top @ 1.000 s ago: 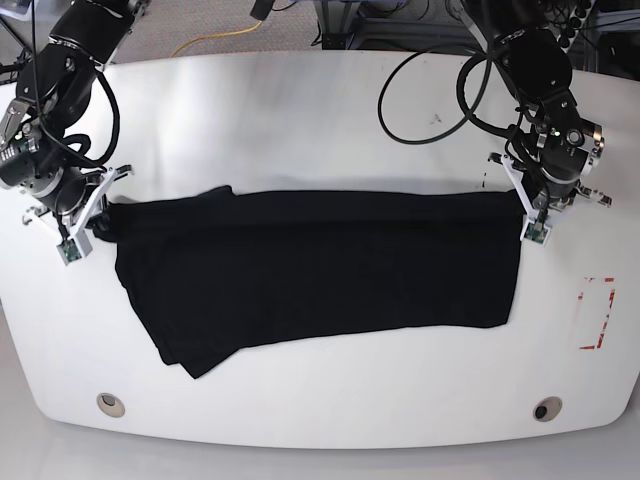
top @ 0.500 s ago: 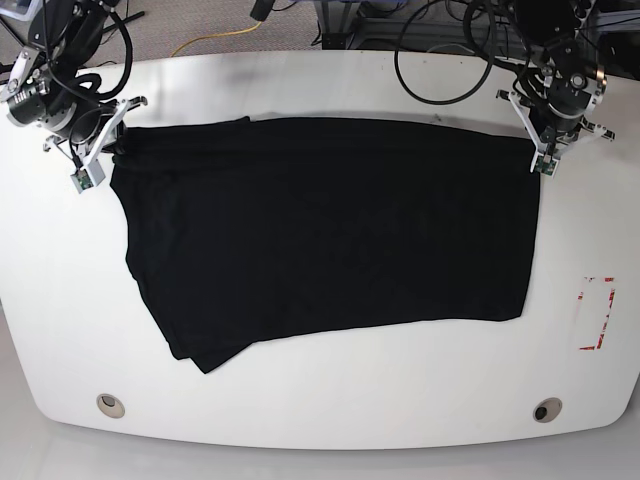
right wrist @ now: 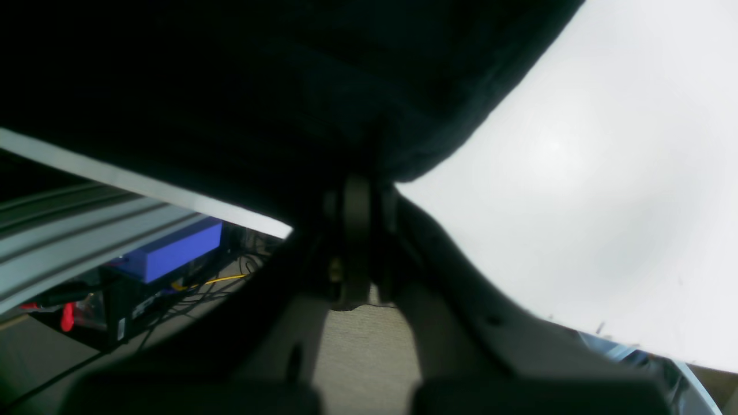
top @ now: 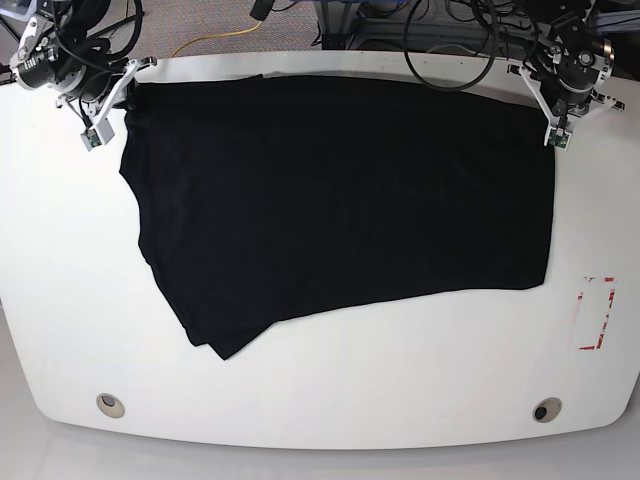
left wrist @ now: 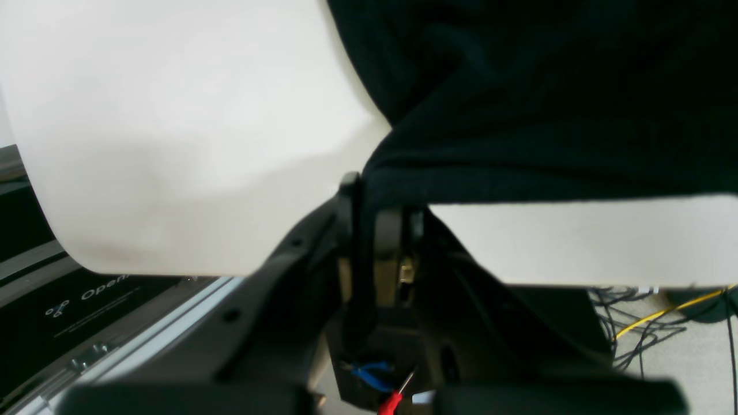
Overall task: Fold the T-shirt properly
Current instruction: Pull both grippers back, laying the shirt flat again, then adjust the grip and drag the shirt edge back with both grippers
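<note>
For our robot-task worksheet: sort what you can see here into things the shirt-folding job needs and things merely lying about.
Part of the job:
- T-shirt
- left gripper, shut on its corner
- right gripper, shut on its other corner
- table

Just lying about:
- red tape marks
- yellow cable

Both arms reach to the far edge: left gripper (top: 556, 128) at ten o'clock, right gripper (top: 103, 118) at two o'clock, jaws clamped.

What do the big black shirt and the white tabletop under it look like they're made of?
The large black T-shirt looks like soft matte knit cloth, probably cotton: it drapes, wrinkles, and shows a fuzzy edge in the wrist views. The white table looks like a hard, smooth surface, perhaps laminate, with a faint sheen and soft reflections.
</note>
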{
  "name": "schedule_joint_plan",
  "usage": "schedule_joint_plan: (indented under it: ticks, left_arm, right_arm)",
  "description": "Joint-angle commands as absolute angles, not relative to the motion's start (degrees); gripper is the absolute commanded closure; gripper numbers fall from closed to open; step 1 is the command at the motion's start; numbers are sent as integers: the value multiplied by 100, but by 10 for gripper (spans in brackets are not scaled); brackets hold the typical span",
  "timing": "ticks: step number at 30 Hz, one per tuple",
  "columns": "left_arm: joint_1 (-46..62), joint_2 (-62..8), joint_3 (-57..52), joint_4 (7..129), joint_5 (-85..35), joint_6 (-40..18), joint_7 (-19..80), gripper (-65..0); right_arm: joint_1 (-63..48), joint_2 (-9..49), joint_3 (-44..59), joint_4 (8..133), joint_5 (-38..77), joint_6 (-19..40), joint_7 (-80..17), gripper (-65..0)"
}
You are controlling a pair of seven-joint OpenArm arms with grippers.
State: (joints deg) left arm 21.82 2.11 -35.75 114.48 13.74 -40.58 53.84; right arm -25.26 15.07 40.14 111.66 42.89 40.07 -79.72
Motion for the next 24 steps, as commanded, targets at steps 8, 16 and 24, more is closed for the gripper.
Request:
schedule_joint_plan:
  ticks: [8,16,24]
  left_arm:
    - [1499,127,-3609,11530,1437,-4000,5332,0]
    - [866,119,-3591,11415,1446,-4000,5332,0]
    - [321,101,-3591,10976,1464,-4000,5332,0]
  right_arm:
    - [-1824,1446,4048,11099,4233,4000,-7908,0]
    - [-971,1411,4031,10360,4233,4000,-7908,0]
    - [-163,1455,4022,9464,4233,4000,-7908,0]
